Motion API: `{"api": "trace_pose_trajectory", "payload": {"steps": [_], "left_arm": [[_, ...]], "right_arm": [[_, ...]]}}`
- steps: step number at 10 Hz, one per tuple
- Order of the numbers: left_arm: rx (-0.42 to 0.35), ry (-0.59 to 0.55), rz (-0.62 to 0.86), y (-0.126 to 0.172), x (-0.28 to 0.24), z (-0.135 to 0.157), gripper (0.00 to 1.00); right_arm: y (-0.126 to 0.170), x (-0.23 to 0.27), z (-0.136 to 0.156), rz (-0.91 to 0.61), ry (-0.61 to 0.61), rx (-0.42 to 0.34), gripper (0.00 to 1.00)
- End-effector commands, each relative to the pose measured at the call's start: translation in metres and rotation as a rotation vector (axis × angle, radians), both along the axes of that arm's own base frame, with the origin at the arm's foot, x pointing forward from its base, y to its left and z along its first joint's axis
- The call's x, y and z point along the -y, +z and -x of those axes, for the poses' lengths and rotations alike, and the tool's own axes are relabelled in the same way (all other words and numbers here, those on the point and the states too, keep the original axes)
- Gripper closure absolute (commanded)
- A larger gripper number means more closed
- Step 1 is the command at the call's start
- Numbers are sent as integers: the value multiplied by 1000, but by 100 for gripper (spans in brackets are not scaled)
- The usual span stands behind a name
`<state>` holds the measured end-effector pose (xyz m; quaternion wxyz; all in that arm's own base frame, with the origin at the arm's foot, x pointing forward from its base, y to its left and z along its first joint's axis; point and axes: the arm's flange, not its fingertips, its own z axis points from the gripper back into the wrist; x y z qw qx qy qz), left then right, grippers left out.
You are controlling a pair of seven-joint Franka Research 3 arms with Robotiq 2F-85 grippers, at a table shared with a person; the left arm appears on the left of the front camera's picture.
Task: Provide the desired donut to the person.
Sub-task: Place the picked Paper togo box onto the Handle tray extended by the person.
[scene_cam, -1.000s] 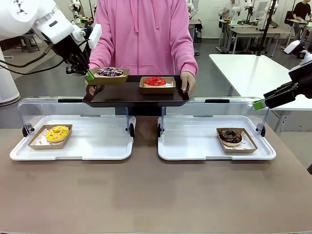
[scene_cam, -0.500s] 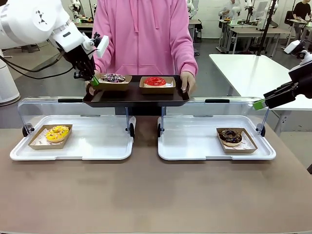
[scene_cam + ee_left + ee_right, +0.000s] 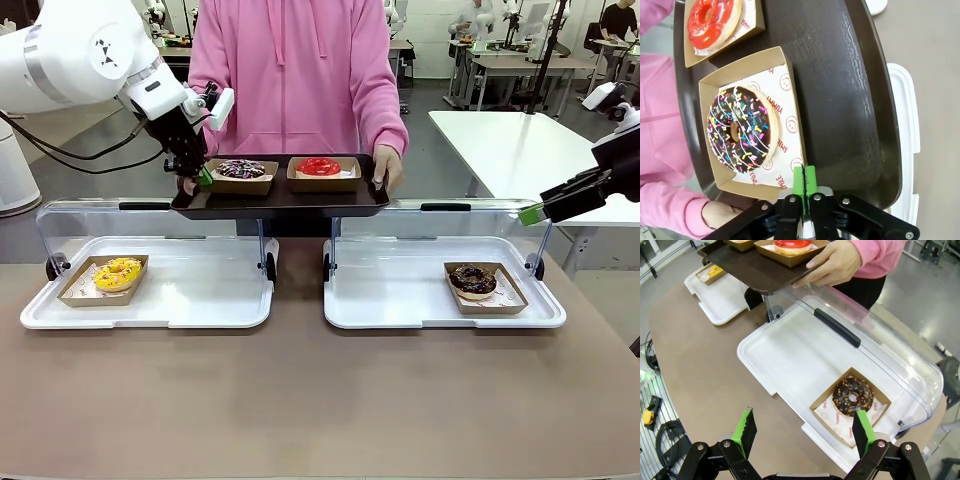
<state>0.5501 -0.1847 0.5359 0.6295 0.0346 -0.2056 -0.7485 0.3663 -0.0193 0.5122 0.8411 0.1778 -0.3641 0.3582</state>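
The person (image 3: 295, 70) in a pink hoodie holds a dark serving tray (image 3: 280, 196) with both hands at the far side. On it sit a red-glazed donut (image 3: 318, 167) and a chocolate sprinkled donut (image 3: 240, 169), each in a cardboard box. My left gripper (image 3: 203, 177) is shut on the left rim of the sprinkled donut's box. In the left wrist view the gripper (image 3: 804, 181) pinches that box's paper-lined edge beside the sprinkled donut (image 3: 740, 130), which rests on the dark tray (image 3: 845, 95). My right gripper (image 3: 804, 432) hovers open above the table's right side.
Two white trays with raised clear lids lie on the brown table. The left tray (image 3: 190, 300) holds a yellow donut (image 3: 117, 273); the right tray (image 3: 390, 300) holds a chocolate nut donut (image 3: 473, 281). The person's hand (image 3: 720, 215) grips the serving tray close to my left fingers.
My left gripper has carried the sprinkled donut's box to the right and down onto the dark serving tray. The right arm has stayed still.
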Motion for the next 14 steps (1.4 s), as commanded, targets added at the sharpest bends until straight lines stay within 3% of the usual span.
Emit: {"api": "trace_pose_trajectory", "payload": {"steps": [1,3,4,5,7,12,14], "left_arm": [[-25,3,19,7,1,-2,41],[-40,1,24,10,1,3,0],[-46,4,28,12,2,3,0],[-48,8,19,13,1,4,19],[-68,13,30,19,2,11,0],[-124,7,29,25,1,16,0],[-109,-4,47,24,1,18,0]], "right_arm": [[-1,-1,1,10,-20,-10,0],[-1,-1,1,10,-20,-10,0],[-1,-1,1,10,-20,-10,0],[-1,-1,1,10,-20,-10,0],[-1,-1,1,10,-20,-10,0],[-1,-1,1,10,-20,-10,0],[-1,-1,1,10,-20,-10,0]]}}
